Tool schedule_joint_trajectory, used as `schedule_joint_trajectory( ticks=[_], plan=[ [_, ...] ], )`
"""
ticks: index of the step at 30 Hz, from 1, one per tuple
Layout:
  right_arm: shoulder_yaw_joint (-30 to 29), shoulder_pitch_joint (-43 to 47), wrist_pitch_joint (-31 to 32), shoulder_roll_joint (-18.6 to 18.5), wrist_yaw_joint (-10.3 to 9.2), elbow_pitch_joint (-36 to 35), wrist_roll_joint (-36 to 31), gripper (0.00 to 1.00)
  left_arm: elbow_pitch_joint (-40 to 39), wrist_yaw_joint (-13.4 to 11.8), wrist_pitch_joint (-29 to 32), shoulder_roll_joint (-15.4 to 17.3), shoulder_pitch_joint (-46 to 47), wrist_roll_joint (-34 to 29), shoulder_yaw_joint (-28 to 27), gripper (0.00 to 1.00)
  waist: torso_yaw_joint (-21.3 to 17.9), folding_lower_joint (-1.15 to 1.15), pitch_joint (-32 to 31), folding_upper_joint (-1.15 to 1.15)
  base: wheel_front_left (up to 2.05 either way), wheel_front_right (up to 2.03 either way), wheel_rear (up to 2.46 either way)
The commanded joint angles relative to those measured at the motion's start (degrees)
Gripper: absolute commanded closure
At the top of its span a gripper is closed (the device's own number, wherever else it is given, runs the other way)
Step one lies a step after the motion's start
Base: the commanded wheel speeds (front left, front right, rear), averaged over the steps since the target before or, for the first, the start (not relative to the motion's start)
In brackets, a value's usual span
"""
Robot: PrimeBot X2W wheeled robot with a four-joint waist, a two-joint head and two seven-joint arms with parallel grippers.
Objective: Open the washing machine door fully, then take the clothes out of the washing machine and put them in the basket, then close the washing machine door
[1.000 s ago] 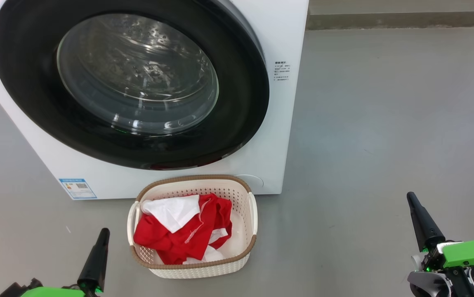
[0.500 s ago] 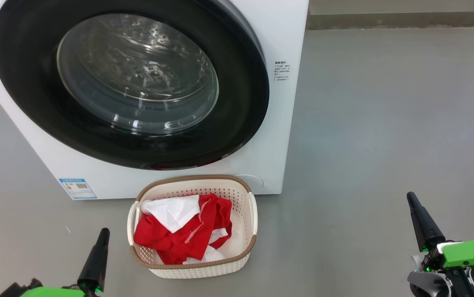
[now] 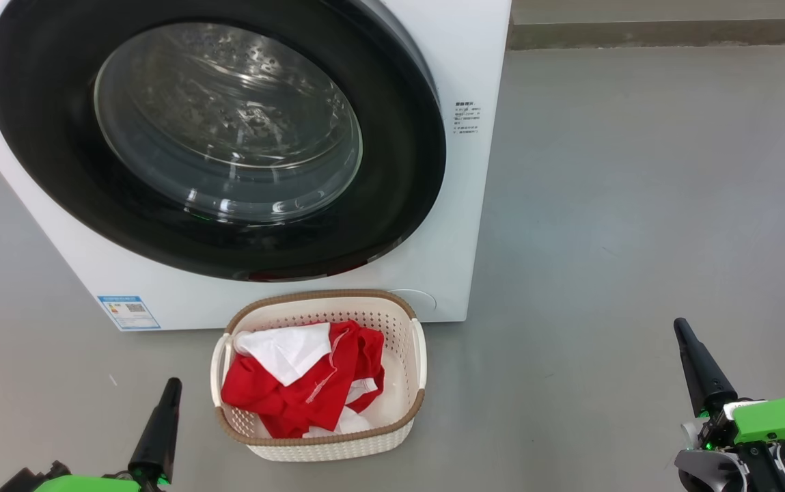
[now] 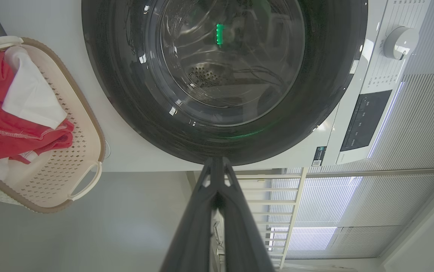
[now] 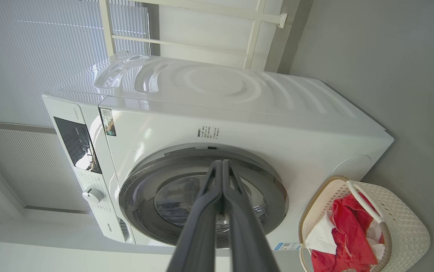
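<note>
The washing machine (image 3: pixel 475 205) runs off the head view's top and left edges, along with the top of the washing machine door (image 3: pixel 57 171). The small print (image 3: pixel 466 117) on its right front and the blue sticker (image 3: pixel 128 312) are too small to read. The clothes (image 3: pixel 296 403) hide much of the basket (image 3: pixel 324 295) floor.

Soft, even daylight comes through the slatted blinds (image 5: pixel 24 45) behind the washing machine (image 5: pixel 239 124), and its glossy white side mirrors them in wavy bands in the right wrist view. Ahead of the left gripper (image 4: pixel 217 159), the washing machine door (image 4: pixel 115 75) glass shows small white glints and a green reflection. Shadows on the floor (image 3: pixel 638 205) are faint. Both wrist views bow straight lines near their edges.
</note>
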State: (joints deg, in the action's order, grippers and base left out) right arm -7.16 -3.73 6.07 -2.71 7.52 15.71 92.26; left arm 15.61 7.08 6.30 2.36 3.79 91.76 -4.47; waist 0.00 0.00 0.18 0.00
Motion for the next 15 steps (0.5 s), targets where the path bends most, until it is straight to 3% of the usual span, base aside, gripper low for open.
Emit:
schedule_joint_trajectory(
  ticks=[1,15],
  plan=[
    [0.73,-2.44,0.34,-0.28,-0.03,-1.69,-0.02,1.0,-1.56,0.41,0.2,0.52,2.4,0.39,-2.07,1.0,0.0,0.0,0.0,0.0,0.0,0.0,0.0],
    [0.7,-2.44,0.37,-0.26,-0.03,-1.69,-0.05,1.0,-1.57,0.41,0.2,0.52,2.4,0.39,-2.06,1.0,0.0,0.0,0.0,0.0,0.0,0.0,0.0]
  ],
)
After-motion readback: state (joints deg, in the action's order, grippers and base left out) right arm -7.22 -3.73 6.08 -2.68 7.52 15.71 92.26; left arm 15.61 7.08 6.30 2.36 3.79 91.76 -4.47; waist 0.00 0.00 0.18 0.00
